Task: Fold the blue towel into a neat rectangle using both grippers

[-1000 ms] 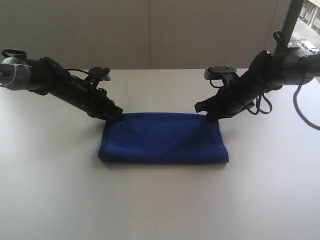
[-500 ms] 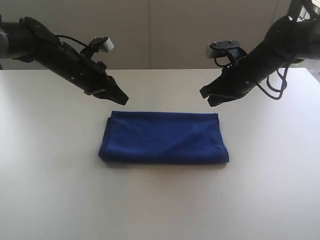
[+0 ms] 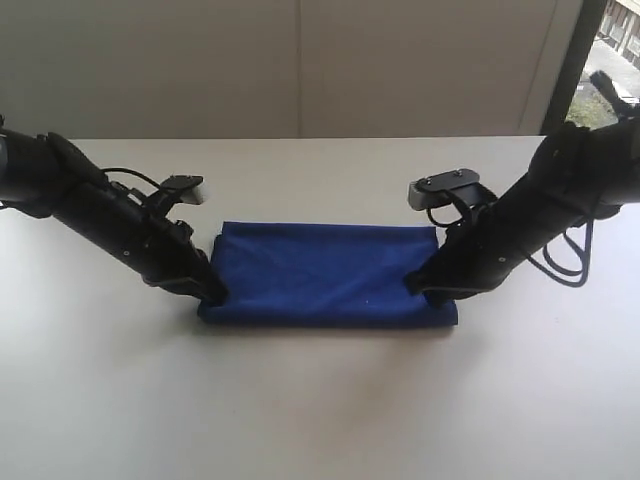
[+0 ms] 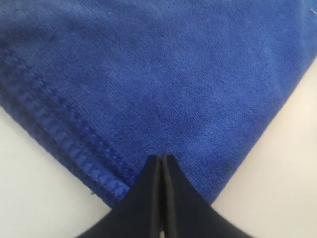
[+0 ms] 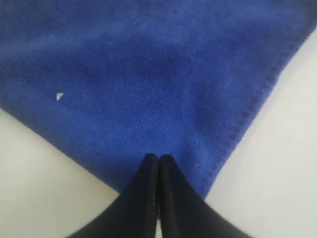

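The blue towel (image 3: 325, 270) lies folded as a wide flat rectangle in the middle of the white table (image 3: 320, 400). My left gripper (image 3: 213, 293) is down at its near left corner, and my right gripper (image 3: 425, 290) is at its near right corner. In the left wrist view the black jaws of the left gripper (image 4: 162, 157) are shut, tips resting on the towel (image 4: 163, 74) just inside its stitched edge. The right wrist view shows the right gripper (image 5: 159, 157) shut the same way on the towel (image 5: 148, 74). No fabric shows between either pair of jaws.
A pale wall stands behind the table's far edge. A dark window frame (image 3: 585, 60) rises at the back right. Black cables (image 3: 565, 262) hang in a loop from the right arm, close to the tabletop.
Both grippers left the towel's far corners, rose above the table, then came down at its near corners. The towel has kept its shape and place.
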You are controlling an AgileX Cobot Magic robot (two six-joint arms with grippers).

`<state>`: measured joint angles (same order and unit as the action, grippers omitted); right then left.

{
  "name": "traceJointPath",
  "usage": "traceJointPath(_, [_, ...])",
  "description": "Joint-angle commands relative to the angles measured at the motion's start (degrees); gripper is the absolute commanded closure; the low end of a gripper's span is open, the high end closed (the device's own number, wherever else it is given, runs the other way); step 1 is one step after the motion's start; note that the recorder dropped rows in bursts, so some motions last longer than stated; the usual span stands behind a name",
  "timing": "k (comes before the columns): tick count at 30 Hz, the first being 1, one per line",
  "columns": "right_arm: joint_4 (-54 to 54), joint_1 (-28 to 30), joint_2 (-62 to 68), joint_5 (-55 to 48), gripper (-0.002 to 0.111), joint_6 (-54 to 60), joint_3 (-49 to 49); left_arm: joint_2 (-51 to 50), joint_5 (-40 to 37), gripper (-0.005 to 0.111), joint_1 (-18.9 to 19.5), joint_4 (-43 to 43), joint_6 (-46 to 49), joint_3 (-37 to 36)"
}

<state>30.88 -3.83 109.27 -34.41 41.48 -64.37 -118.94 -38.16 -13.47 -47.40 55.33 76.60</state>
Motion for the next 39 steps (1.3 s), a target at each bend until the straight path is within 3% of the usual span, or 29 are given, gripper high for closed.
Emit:
traceJointPath(1, [0.8,-1.2,0.5,3.8,0.108,0.8,1.6,0.7,0.9,0.107,0.1,-3.2,2.6,-2.4])
traceJointPath(16, [-1.7,-1.3,3.8,4.8,0.108,-0.1,1.5,1.0,3.7,0.107,0.1,0.4,1.8,-4.8])
traceJointPath(29, [-2.0,-1.3,-12.2,6.9,0.108,0.1,1.0,16.6,5.1,0.107,0.1,-1.3,1.8,-3.8])
traceJointPath(35, [-2.6,-1.3,-23.5,14.0,0.108,-2.9,5.2,29.1,15.5,0.107,0.2,-1.4,-1.1,-8.2])
traceJointPath(39, [-2.6,-0.6,-34.4,21.5,0.108,-4.6,13.2,42.6,25.9,0.107,1.2,-1.2,-1.4,-16.4])
